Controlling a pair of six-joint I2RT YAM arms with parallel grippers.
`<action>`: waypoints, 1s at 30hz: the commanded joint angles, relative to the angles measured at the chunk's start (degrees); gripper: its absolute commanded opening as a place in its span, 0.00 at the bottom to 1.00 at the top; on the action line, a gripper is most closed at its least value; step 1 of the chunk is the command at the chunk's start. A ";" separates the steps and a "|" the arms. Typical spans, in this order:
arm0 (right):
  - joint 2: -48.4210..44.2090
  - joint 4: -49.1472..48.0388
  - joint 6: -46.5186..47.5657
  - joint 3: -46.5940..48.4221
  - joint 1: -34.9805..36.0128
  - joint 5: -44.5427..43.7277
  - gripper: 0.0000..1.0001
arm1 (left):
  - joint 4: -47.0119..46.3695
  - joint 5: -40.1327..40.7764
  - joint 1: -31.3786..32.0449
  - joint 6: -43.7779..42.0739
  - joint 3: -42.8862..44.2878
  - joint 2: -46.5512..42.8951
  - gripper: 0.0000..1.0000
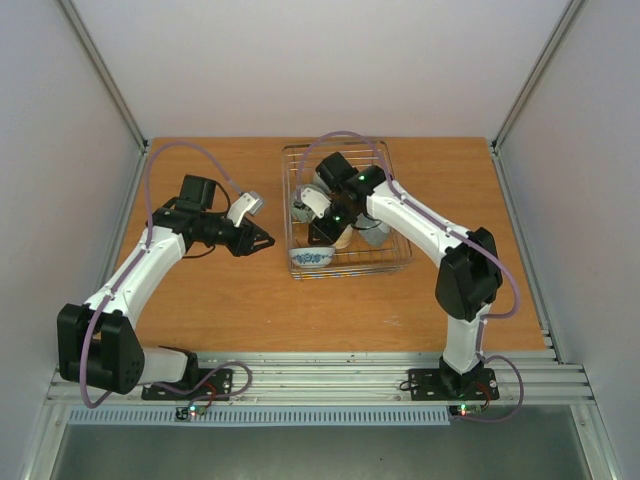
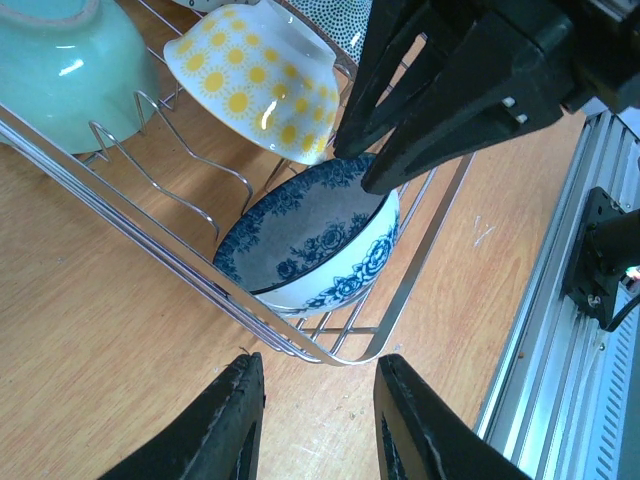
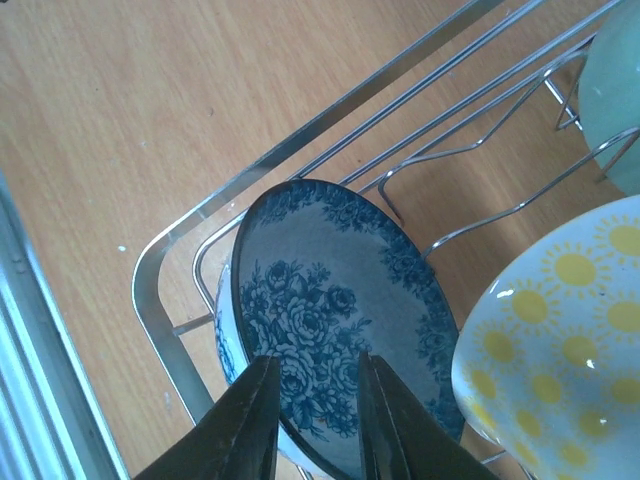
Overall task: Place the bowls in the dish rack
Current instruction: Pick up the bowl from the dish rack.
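Note:
The wire dish rack (image 1: 386, 268) stands at the table's middle. A white bowl with a blue flower pattern (image 1: 312, 257) leans tilted in its near-left corner (image 3: 330, 300). A cream bowl with yellow suns (image 2: 250, 85), a pale green bowl (image 2: 60, 70) and a dotted bowl (image 2: 345, 20) also sit in the rack. My right gripper (image 3: 318, 358) hangs over the blue bowl with its jaws apart, near the rim without clamping it. My left gripper (image 2: 320, 360) is open and empty over bare table, just outside the rack's left side (image 2: 150, 255).
The aluminium rail (image 2: 560, 330) at the table's near edge lies well away from the rack's near corner. White walls enclose the table on three sides. The right arm (image 1: 430, 230) reaches across the rack's right half.

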State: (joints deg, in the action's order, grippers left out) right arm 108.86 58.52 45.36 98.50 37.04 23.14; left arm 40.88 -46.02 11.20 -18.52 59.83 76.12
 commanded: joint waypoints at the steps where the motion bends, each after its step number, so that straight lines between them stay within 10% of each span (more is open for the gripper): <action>1: 2.88 6.77 4.97 4.60 -1.55 6.95 0.22 | -0.83 0.19 -0.48 -0.59 0.11 -0.21 0.32; 14: 1.53 6.78 6.05 2.43 -1.80 12.41 0.35 | -0.77 0.32 -0.48 -0.72 0.05 -0.08 0.32; 30: 8.60 10.30 8.43 6.20 -1.66 13.80 0.23 | -0.93 0.45 -0.48 -0.81 -0.04 -0.23 0.32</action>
State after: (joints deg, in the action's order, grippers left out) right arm 114.91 66.37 51.92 102.74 35.24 34.63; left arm 40.88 -45.63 11.20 -18.52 59.83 76.12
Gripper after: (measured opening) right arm 0.251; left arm 0.316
